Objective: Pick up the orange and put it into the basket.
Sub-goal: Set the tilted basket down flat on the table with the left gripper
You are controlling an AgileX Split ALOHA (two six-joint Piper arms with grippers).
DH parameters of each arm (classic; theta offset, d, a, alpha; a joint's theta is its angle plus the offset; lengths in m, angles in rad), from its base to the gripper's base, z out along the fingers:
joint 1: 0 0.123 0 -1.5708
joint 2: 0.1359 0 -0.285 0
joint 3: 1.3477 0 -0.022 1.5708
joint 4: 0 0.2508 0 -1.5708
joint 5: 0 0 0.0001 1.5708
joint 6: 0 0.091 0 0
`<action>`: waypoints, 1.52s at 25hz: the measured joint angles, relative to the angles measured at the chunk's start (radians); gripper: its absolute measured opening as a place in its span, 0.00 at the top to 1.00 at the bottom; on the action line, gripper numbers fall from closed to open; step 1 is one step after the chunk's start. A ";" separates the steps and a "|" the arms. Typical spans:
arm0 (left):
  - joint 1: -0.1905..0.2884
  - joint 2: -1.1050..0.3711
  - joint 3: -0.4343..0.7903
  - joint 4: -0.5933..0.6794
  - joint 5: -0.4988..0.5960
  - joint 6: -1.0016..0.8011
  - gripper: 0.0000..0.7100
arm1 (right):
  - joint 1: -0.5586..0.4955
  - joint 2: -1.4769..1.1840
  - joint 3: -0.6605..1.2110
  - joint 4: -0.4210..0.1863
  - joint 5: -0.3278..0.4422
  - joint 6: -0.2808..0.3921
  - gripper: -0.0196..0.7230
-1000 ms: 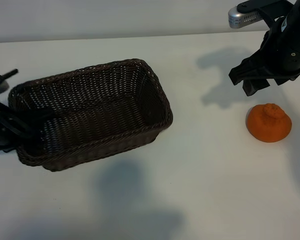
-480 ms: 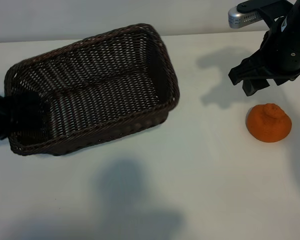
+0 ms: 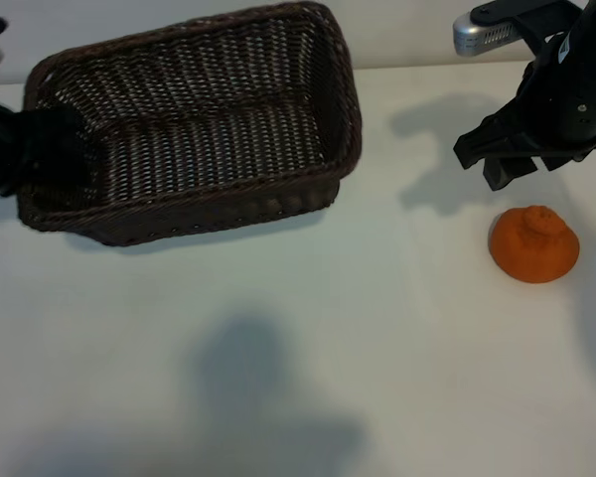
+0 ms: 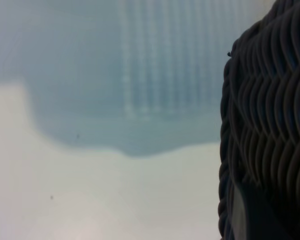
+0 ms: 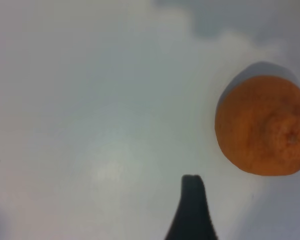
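The dark brown wicker basket (image 3: 194, 129) hangs tilted above the table's back left. My left gripper (image 3: 20, 149) is shut on its short left wall, and the braided rim (image 4: 270, 140) fills one side of the left wrist view. The orange (image 3: 533, 243) rests on the white table at the right, knob up, well apart from the basket. My right gripper (image 3: 489, 164) hovers open just behind and to the left of the orange, touching nothing. In the right wrist view one dark finger (image 5: 192, 205) shows, with the orange (image 5: 262, 125) off to its side.
The white table (image 3: 308, 328) stretches between basket and orange, marked only by soft shadows. A pale wall runs along the back edge. A silver camera housing (image 3: 487, 35) sits atop the right arm.
The basket has risen off the table and swung toward the back, carried by my left gripper. The right arm and the orange have stayed where they were.
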 joint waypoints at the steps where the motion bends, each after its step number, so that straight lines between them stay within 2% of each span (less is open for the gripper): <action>1: -0.023 0.017 -0.026 0.036 0.001 -0.030 0.79 | 0.000 0.000 0.000 0.000 0.000 0.000 0.26; 7: -0.186 0.140 -0.167 0.200 0.002 -0.212 0.79 | 0.000 0.000 0.000 0.000 0.000 0.000 0.26; 13: -0.265 0.256 -0.279 0.212 -0.018 -0.262 0.79 | 0.000 0.000 0.000 0.000 0.001 0.000 0.26; 18: -0.314 0.350 -0.313 0.206 -0.041 -0.266 0.79 | 0.000 0.000 0.000 0.000 0.001 0.000 0.26; 25: -0.351 0.436 -0.315 0.187 -0.077 -0.266 0.79 | 0.000 0.000 0.000 0.000 0.010 0.000 0.26; 38: -0.353 0.457 -0.315 0.152 -0.094 -0.247 0.78 | 0.000 0.000 0.000 0.000 0.016 -0.015 0.26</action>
